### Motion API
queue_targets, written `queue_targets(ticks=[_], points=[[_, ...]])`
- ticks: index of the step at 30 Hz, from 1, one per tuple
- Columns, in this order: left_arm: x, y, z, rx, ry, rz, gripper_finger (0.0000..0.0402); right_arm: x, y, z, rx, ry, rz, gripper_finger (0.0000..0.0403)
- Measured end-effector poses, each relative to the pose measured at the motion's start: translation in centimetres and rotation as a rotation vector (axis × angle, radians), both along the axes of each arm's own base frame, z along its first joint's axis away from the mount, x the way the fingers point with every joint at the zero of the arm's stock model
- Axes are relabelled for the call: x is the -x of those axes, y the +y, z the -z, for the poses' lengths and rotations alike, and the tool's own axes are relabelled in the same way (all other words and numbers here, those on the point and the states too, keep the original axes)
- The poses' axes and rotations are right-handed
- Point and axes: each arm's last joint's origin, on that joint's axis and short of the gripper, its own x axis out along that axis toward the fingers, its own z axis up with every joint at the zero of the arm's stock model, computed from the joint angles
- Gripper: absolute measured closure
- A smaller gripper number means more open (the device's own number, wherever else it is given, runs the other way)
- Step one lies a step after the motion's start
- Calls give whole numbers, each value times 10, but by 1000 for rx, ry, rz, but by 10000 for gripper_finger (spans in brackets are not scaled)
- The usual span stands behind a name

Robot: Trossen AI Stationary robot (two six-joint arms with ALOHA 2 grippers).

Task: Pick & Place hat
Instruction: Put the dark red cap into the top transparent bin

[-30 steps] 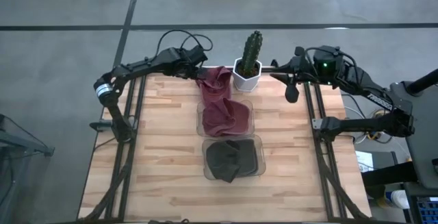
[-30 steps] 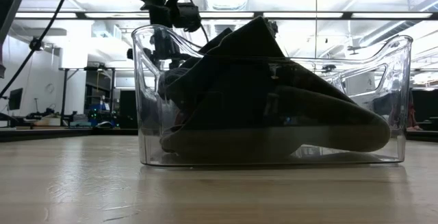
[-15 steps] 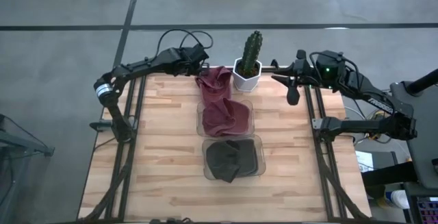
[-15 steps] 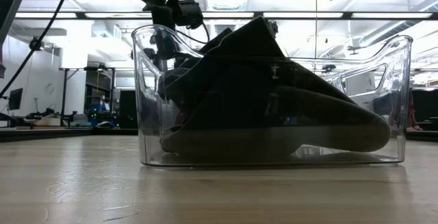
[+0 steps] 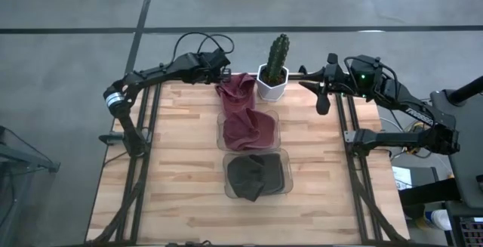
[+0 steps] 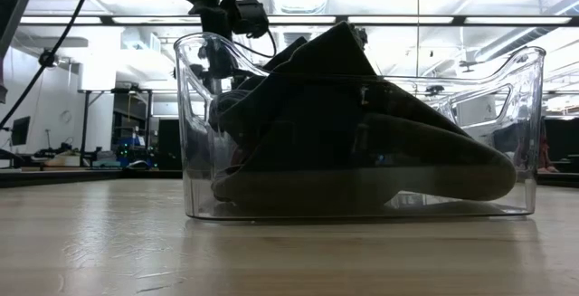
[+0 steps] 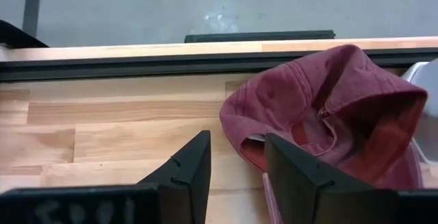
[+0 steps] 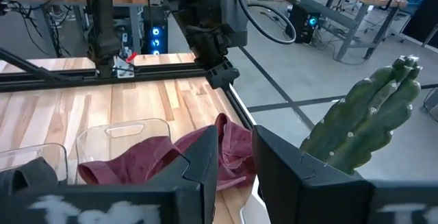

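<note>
A maroon hat (image 5: 235,88) (image 7: 328,107) lies crumpled on the wood at the table's far edge, next to a cactus pot. A second maroon hat (image 5: 249,128) sits in a clear bin. A dark hat (image 5: 255,176) (image 6: 362,133) fills the nearer clear bin (image 6: 194,124). My left gripper (image 5: 223,74) (image 7: 236,152) is open, well above the table at the far hat's left edge; whether a finger touches the hat, I cannot tell. My right gripper (image 5: 321,100) (image 8: 233,148) hovers open to the right of the cactus, near the table's far right corner.
A green cactus (image 5: 278,53) (image 8: 363,114) in a white pot (image 5: 271,87) stands at the far edge between the two grippers. The two clear bins sit one behind the other at the table's middle. Bare wood (image 5: 166,164) lies left and right of them.
My left gripper has crept a little toward the table's far edge. The hats and bins have stayed where they were.
</note>
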Motion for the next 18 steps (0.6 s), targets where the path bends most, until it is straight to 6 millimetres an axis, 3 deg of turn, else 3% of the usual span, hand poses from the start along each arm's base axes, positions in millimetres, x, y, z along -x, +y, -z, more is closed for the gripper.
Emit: queue_targets(ticks=[8,18], points=[[-2,-2,5,91,-82,-7,271,-2,-1,2,-10,7,1,325],[-6,-9,47,237,-206,8,271,-2,-1,2,-32,1,8,314]])
